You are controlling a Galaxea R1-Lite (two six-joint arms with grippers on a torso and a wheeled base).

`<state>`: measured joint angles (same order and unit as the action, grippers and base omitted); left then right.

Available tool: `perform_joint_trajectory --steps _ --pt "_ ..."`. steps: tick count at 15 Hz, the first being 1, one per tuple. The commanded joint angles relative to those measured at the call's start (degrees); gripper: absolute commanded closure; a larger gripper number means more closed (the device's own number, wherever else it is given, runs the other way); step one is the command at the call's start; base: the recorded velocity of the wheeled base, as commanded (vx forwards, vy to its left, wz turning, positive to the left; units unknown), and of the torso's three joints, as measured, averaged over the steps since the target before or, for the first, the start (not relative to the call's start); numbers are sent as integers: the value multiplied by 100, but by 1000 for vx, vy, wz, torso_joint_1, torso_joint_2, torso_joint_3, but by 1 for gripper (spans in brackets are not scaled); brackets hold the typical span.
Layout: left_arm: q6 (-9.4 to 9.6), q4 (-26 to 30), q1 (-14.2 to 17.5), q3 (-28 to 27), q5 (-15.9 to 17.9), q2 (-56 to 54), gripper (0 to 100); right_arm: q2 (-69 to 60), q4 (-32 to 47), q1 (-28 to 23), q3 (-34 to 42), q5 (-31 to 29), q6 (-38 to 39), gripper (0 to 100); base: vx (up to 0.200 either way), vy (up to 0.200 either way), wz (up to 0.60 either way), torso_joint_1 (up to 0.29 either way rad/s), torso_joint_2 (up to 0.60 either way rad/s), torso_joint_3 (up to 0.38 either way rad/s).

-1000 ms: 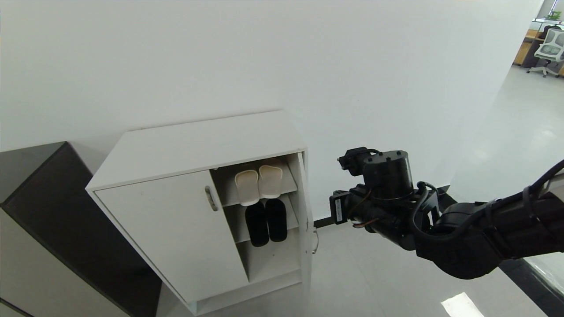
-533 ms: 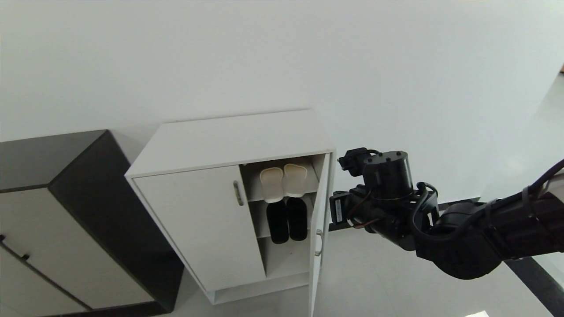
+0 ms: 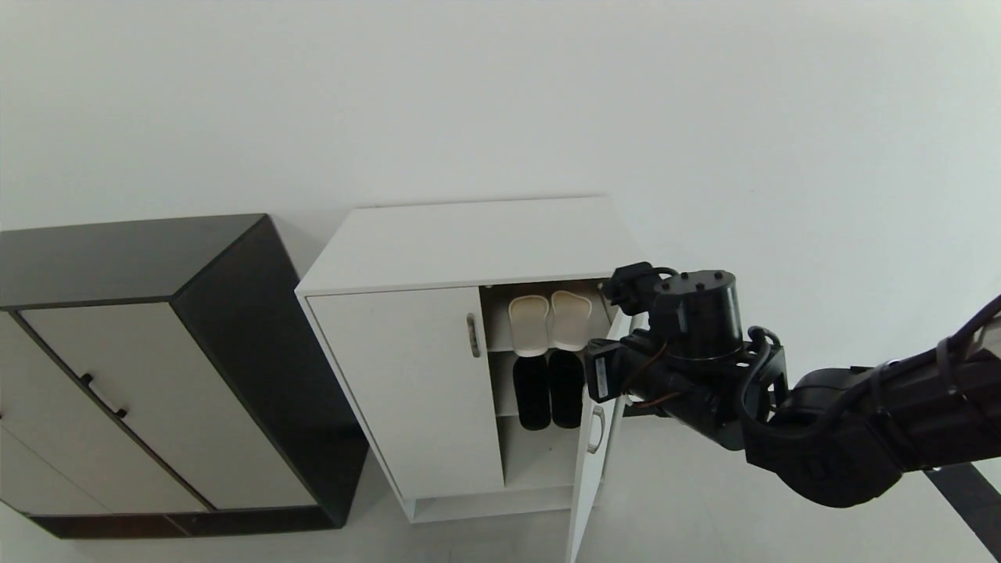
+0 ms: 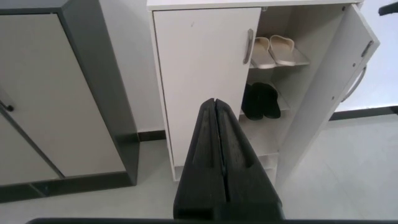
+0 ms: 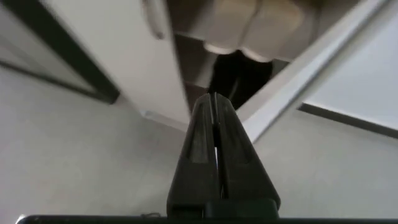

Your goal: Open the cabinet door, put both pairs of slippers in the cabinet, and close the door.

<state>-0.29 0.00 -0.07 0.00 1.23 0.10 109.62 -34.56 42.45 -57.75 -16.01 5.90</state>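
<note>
Right gripper (image 5: 214, 99): jaws pressed together, empty, close to the open right door (image 3: 585, 493). Left gripper (image 4: 214, 102): jaws pressed together, empty, pointing at the white cabinet (image 3: 469, 242). Beige slippers (image 3: 550, 320): top shelf. Black slippers (image 3: 549, 391): shelf beneath. Dark cabinet (image 3: 117, 258): just left.

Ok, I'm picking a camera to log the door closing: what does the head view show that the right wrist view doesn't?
Head view: the cabinet top and the right arm's wrist beside the open door. Right wrist view: that arm's shut jaws in the foreground. Both: white slippers shelved above black slippers, the open door, and the closed door's handle.
</note>
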Motion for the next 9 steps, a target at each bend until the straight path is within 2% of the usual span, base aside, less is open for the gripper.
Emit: perform_joint_trajectory --steps 1,2,4,9 --pt "-6 0 -1 0 0 -1 100 -257 -332 -219 484 564 -230 100 0 0 0 0 0 0" --pt "-6 0 -1 0 0 -1 100 -265 -429 -351 642 774 -274 100 0 0 0 0 0 0" --pt "-6 0 -1 0 0 -1 100 -169 -438 -571 853 836 -265 100 0 0 0 0 0 0" --pt "-6 0 -1 0 0 -1 100 332 -886 -720 1108 827 -274 100 0 0 0 0 0 0"
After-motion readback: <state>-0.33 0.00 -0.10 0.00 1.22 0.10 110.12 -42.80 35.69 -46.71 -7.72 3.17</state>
